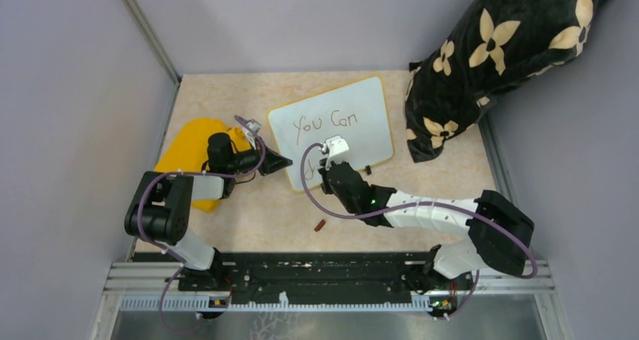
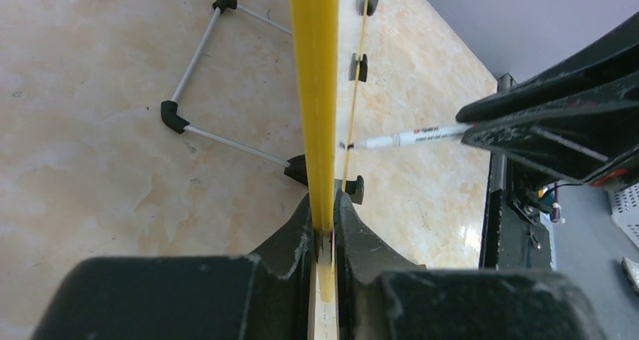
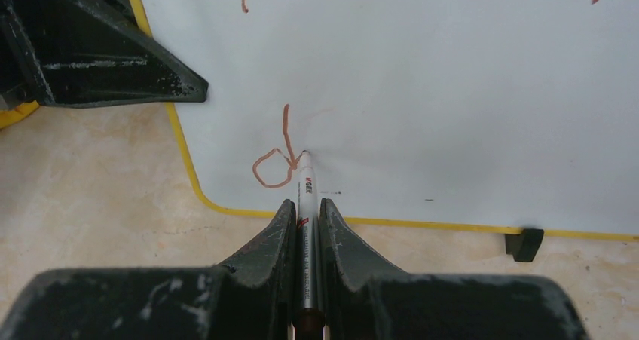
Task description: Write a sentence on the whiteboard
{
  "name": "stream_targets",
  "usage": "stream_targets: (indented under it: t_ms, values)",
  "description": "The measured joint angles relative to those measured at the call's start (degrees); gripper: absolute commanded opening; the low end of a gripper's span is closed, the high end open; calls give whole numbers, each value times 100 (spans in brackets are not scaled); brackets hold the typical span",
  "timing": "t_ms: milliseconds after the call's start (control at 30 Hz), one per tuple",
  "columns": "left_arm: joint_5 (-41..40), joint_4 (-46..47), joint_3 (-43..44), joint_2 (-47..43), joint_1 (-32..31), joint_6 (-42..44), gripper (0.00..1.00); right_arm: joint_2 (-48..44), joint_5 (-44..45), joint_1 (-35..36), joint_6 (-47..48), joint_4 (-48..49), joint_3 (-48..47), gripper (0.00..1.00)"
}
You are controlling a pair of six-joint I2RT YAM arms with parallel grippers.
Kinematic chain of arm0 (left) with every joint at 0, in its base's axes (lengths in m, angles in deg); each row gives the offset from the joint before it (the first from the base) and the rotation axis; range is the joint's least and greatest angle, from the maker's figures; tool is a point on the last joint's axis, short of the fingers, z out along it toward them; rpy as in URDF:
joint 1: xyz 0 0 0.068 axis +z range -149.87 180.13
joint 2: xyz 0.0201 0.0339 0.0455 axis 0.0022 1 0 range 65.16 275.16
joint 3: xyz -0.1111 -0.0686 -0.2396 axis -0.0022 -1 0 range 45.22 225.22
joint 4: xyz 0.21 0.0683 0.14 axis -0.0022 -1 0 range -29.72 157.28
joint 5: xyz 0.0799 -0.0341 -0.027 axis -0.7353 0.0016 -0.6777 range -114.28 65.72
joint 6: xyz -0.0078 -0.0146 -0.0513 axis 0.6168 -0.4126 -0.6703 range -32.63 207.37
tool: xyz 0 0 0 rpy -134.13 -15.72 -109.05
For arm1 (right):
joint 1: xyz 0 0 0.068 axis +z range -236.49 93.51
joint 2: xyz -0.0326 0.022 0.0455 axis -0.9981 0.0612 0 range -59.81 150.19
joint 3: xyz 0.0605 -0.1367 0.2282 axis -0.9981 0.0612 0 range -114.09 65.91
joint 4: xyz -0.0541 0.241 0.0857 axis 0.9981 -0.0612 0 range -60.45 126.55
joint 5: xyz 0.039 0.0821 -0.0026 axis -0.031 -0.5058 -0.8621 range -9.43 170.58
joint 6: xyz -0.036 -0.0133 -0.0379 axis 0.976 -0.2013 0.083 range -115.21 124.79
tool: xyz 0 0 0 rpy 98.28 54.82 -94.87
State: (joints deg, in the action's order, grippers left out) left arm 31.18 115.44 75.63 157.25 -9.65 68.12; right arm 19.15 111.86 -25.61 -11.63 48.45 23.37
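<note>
The whiteboard (image 1: 354, 106) stands tilted on the table, white with a yellow rim. "You Can" (image 1: 325, 121) is written on it in reddish-brown. Below that only a "d" (image 3: 277, 159) shows in the right wrist view. My right gripper (image 1: 325, 171) (image 3: 307, 204) is shut on a white marker (image 3: 307, 185), whose tip touches the board beside the "d". My left gripper (image 1: 277, 163) (image 2: 324, 204) is shut on the board's yellow left rim (image 2: 316, 91). From the left wrist view the marker (image 2: 411, 136) points at the board.
A yellow cloth (image 1: 188, 148) lies left of the board under my left arm. A black flowered cushion (image 1: 497, 53) leans at the back right. A small reddish marker cap (image 1: 320, 225) lies on the table near the front. A wire stand (image 2: 203, 76) lies beyond the board.
</note>
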Motion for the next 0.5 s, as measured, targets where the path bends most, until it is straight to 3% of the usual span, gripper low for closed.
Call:
stream_targets:
  t_ms: [267, 500]
  values:
    - [0, -17, 4, -2, -11, 2, 0, -715, 116, -103, 31, 70, 350, 0]
    - [2, -61, 22, -9, -11, 20, 0, -774, 120, -107, 31, 138, 402, 0]
